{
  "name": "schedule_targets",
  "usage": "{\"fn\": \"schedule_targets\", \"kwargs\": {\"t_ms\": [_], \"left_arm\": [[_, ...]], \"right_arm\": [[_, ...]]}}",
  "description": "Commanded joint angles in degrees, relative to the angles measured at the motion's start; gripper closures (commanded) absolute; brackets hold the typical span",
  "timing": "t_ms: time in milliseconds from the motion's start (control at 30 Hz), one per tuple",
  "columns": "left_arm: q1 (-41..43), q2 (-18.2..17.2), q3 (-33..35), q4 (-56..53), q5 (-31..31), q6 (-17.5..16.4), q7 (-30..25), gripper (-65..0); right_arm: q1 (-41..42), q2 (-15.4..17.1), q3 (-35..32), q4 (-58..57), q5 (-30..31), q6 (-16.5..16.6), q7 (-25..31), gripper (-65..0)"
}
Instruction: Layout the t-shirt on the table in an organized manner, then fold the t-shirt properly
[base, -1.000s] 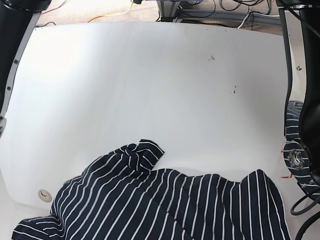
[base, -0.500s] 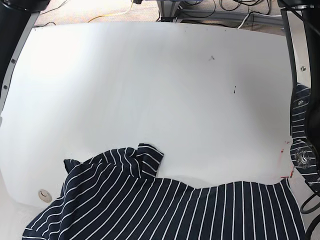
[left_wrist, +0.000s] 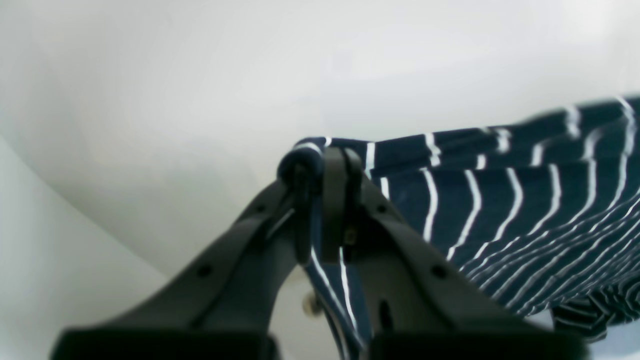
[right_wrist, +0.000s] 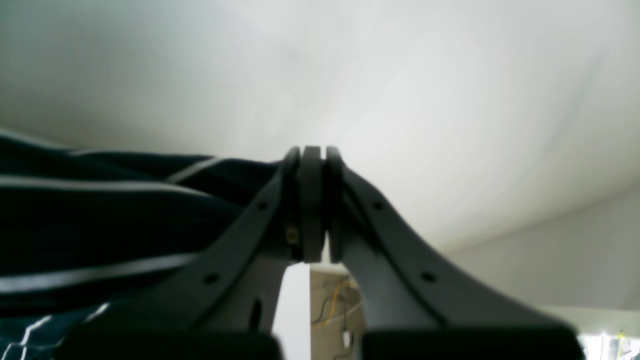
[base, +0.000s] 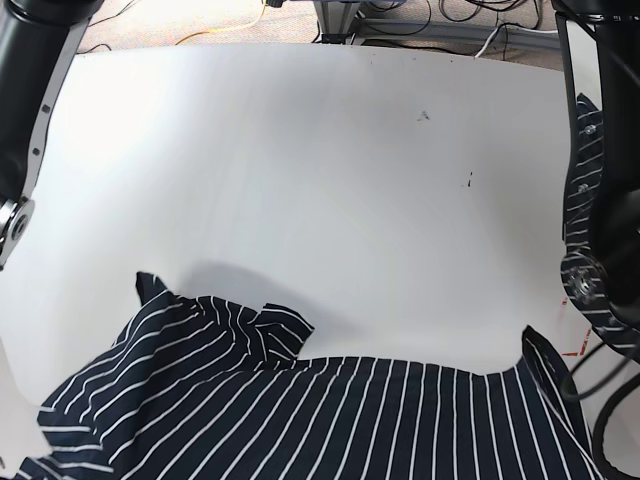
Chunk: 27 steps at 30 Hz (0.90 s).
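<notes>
Both grippers, left gripper (left_wrist: 327, 200) and right gripper (right_wrist: 310, 200), are clamped on the t-shirt (base: 330, 415), bunched at the desk's (base: 300, 150) six o'clock edge; spreading unfinished, folding not begun.

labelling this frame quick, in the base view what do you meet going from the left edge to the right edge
dark arm at the left edge → white table with the striped t-shirt spread over its near part → two small dark marks on the table → red mark → dark arm at the right edge
</notes>
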Motion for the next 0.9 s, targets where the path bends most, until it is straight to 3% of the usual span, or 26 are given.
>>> {"fn": "schedule_targets", "kwargs": {"t_ms": [0,233,733,867], "left_arm": [[0.41,-0.08,0.15,4.74,-0.66,0.04,-1.55,0.0],[6.21,-0.08,0.07,13.18,-0.75,-0.13,2.49,0.0],[22.21,-0.08,-1.87,24.61,-1.89,-1.85,5.61,0.0],[29.24,-0.17,-3.71,25.58,-5.68,-1.85,5.61,0.0]], "right_arm": [[-0.75,-0.05,1.91,4.68,0.43,-0.37,2.38,0.0],[-8.31,-0.14,5.42,13.39,0.43,-0.02,-0.87,0.0],[-26.42,-0.23,13.77,26.49,0.43,2.48,-4.3,0.0],[-33.28,-2.78,16.41,30.09,0.43,2.48,-4.3,0.0]]}}
